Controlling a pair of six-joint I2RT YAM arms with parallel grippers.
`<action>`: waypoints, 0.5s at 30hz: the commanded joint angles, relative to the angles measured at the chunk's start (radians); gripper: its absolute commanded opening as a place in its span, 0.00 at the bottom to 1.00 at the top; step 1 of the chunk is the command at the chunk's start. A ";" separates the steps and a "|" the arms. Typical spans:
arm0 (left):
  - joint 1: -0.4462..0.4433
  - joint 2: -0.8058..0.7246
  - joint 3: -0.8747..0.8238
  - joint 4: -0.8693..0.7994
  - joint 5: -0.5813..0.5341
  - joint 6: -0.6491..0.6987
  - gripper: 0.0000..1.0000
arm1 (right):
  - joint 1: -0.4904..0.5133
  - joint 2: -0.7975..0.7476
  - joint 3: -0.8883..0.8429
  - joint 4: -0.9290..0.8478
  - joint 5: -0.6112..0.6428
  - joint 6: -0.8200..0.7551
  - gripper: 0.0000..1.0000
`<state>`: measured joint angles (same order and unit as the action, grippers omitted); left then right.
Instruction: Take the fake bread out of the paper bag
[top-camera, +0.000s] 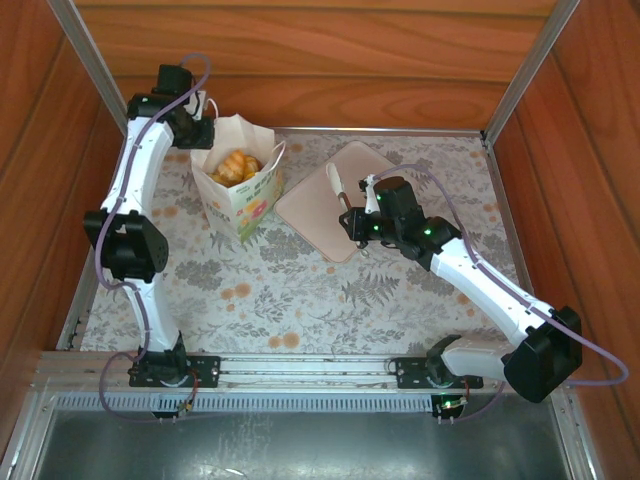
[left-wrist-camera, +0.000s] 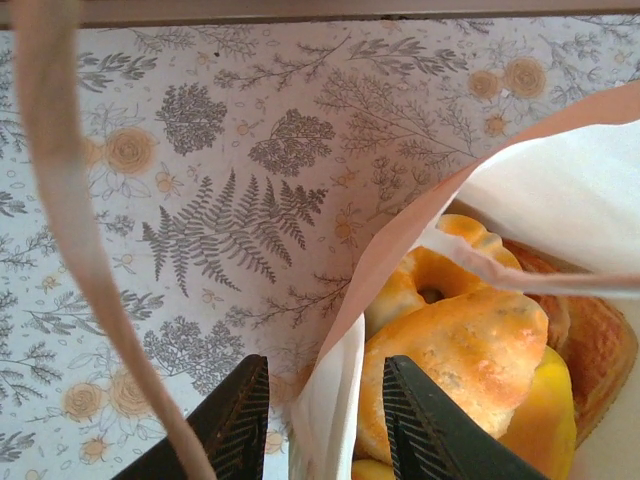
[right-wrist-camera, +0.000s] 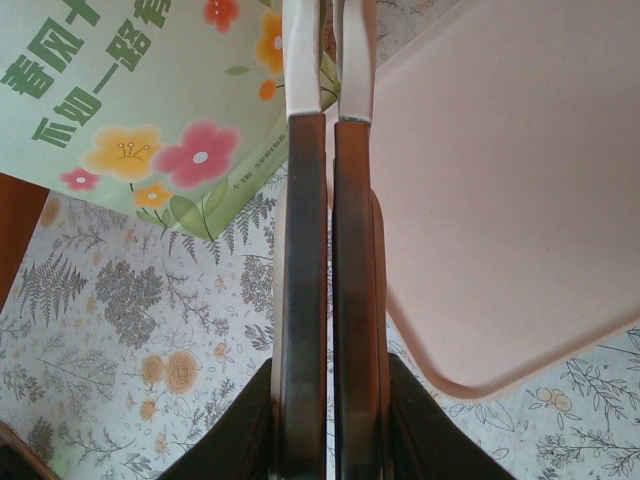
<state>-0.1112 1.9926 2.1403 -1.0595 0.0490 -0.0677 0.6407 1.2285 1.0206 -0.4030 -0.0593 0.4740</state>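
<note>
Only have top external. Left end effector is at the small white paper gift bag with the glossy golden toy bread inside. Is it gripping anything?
Observer: No. In left wrist, the left end effector has its jaws apart, straddling the paper gift bag wall: one side outside, one inside.
Operator: Inside one on bread?
Observer: That finger sits beside a golden toy roll; contact unclear.
Operator: Right side?
Observer: Right end effector is shut on brown-handled, white-tipped tongs, arms nearly together, at the flat pink tray edge.

Robot lab test cell: wood-panel walls, aluminium frame posts, two arms bolted to a metal rail, floral cloth over the table.
</note>
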 joint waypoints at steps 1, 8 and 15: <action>-0.008 0.034 0.043 -0.064 -0.029 0.027 0.37 | -0.007 -0.020 -0.004 0.045 -0.021 0.009 0.21; -0.011 0.070 0.082 -0.087 -0.041 0.026 0.24 | -0.007 -0.030 -0.020 0.047 -0.022 0.017 0.21; -0.017 0.078 0.141 -0.097 -0.060 0.032 0.08 | -0.007 -0.050 -0.034 0.047 -0.017 0.019 0.21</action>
<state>-0.1207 2.0590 2.2307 -1.1240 0.0185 -0.0479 0.6403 1.2125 0.9947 -0.3878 -0.0650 0.4862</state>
